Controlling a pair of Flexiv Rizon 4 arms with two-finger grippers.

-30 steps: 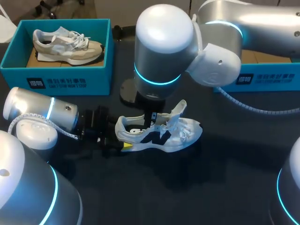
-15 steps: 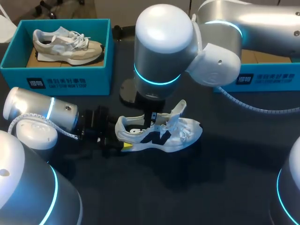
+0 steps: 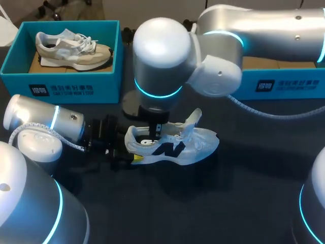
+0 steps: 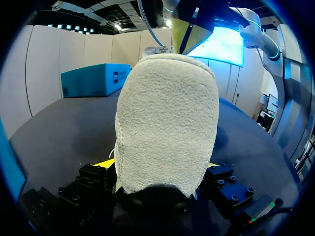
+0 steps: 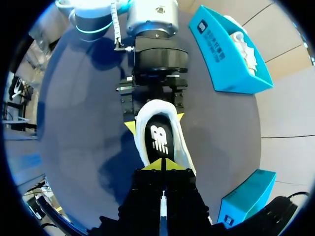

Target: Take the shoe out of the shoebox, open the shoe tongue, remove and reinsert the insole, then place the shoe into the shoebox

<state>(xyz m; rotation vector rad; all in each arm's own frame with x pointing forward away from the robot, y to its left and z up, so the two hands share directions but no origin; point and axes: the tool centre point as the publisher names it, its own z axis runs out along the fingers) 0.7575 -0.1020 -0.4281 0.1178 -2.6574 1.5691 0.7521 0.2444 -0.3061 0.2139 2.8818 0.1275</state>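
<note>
Starting with the head view, a white shoe (image 3: 175,145) is seen lying on its sole near the middle of the desk (image 3: 213,208), toe toward the right edge. Its heel is clamped from both sides by the left gripper (image 3: 122,155), and the right gripper (image 3: 156,131) is above its opening. A shoebox (image 3: 66,84) holding a beige shoe (image 3: 71,48) stands at the far left corner, and a second box (image 3: 284,84) at the far right. From the left wrist, the fuzzy heel is shown filling the gap between the yellow tips, both pressed against it. From the right wrist, the fingers are seen closed tip to tip just above the black insole (image 5: 158,137); whether anything is pinched cannot be told.
</note>
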